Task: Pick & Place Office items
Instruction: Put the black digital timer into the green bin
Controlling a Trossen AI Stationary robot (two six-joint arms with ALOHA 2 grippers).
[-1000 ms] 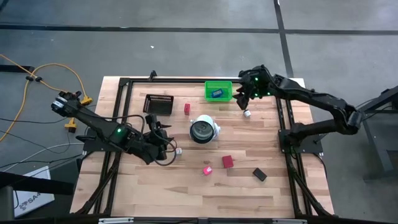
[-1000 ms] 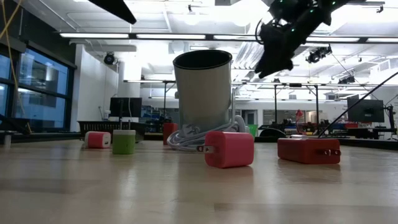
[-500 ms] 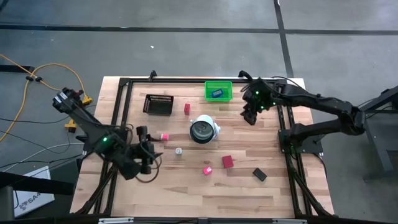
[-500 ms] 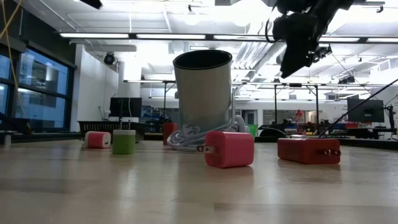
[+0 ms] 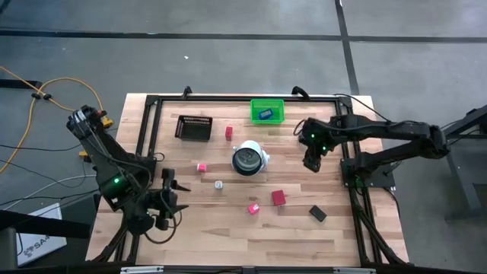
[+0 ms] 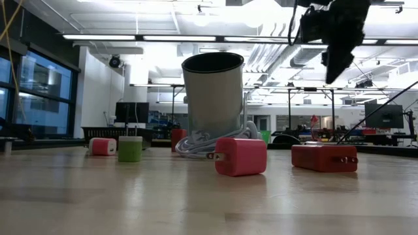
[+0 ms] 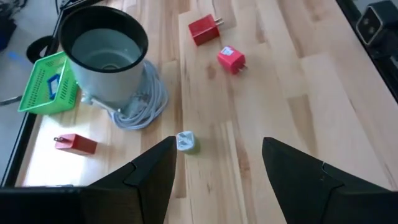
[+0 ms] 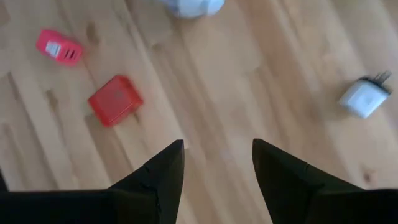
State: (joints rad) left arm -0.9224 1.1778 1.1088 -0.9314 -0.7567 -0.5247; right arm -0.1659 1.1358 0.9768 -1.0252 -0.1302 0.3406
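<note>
The office items lie scattered on the wooden table. A pink block (image 5: pixel 202 167), a small silvery bit (image 5: pixel 218 184), another pink block (image 5: pixel 253 207), a red block (image 5: pixel 278 198) and a black flat piece (image 5: pixel 317 214) rest flat on the wood. A red piece (image 5: pixel 228 132) lies near the far edge. A blue piece (image 5: pixel 265 115) sits in the green bin (image 5: pixel 278 103). My left gripper (image 5: pixel 171 199) hovers open at the near left, the silvery bit (image 7: pixel 185 142) ahead of its fingers. My right gripper (image 5: pixel 312 160) hangs open above bare wood at the right, pointing steeply down.
A white round cup (image 5: pixel 248 158) with a coiled cable stands mid-table. A black mesh tray (image 5: pixel 194 127) sits at the far left. A white plug block (image 8: pixel 364 98) lies on the wood near my right gripper. A black frame (image 5: pixel 148 137) borders the table.
My left gripper has swung away from the silvery bit toward the table's near left corner, uncovering the pink block. My right gripper has gone from beside the green bin toward the near edge and tipped further down. Neither carries anything.
</note>
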